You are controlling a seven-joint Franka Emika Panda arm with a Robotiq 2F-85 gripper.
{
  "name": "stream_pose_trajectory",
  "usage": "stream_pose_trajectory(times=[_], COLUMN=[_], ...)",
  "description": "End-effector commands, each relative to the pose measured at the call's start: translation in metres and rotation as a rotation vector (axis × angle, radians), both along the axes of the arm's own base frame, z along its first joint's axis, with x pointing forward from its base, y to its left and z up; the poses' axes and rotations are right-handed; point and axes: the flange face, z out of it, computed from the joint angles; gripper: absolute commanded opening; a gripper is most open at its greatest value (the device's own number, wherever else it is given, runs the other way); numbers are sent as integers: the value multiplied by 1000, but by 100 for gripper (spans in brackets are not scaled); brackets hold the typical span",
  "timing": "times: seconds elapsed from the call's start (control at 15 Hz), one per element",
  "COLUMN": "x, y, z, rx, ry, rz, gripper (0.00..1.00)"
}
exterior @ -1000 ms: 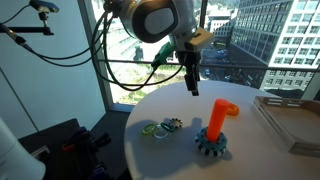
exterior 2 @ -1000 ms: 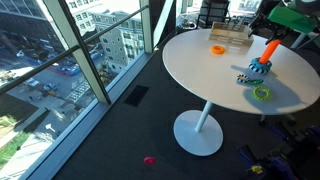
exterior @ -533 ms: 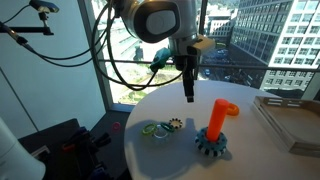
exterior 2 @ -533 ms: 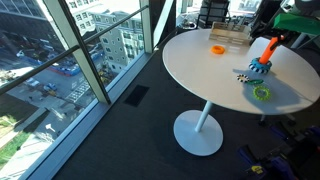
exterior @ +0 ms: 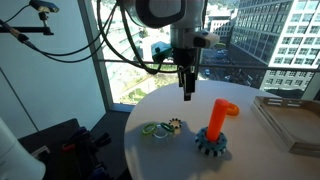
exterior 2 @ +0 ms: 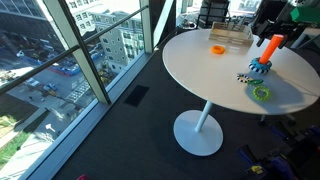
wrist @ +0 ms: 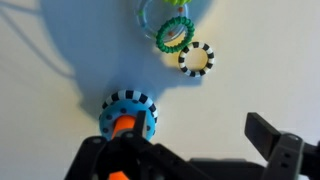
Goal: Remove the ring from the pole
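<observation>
Jaws apart on the gripper [exterior: 187,96], gripping nothing, pointing straight down, well above the table [exterior: 165,160] near its window-side edge. Below and off to one side, toward the near edge: the pole [exterior: 217,120], upright, long axis vertical, on its toothed base [exterior: 212,144]. Probably calls for shifting sideways over it, then descending along that axis. Near the rim, loose: green ring [exterior: 153,129] just beside black-and-white ring [exterior: 174,125]. Cannot tell whether any ring sits on the pole. In the wrist view, partly cut off behind the gripper body.

Round white table [exterior 2: 200,75] bears a shallow tray [exterior: 291,117]; tall windows [exterior 2: 85,45] stand beside.
</observation>
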Motion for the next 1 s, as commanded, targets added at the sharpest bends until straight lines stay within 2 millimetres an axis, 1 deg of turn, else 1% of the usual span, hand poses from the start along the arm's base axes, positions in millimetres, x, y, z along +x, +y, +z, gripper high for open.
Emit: stream_pose_trajectory(times=[0.0, 0.2, 0.4, 0.6, 0.93], x=[-5, -11, -20, -32, -52], y=[-5, -3, 2, 7, 15], z=[24, 39, 59, 85, 129], rx=[4, 17, -6, -47, -65], ry=[23, 50, 83, 84, 49], rz=[53, 70, 69, 62, 60], gripper=[100, 100, 100, 100, 100])
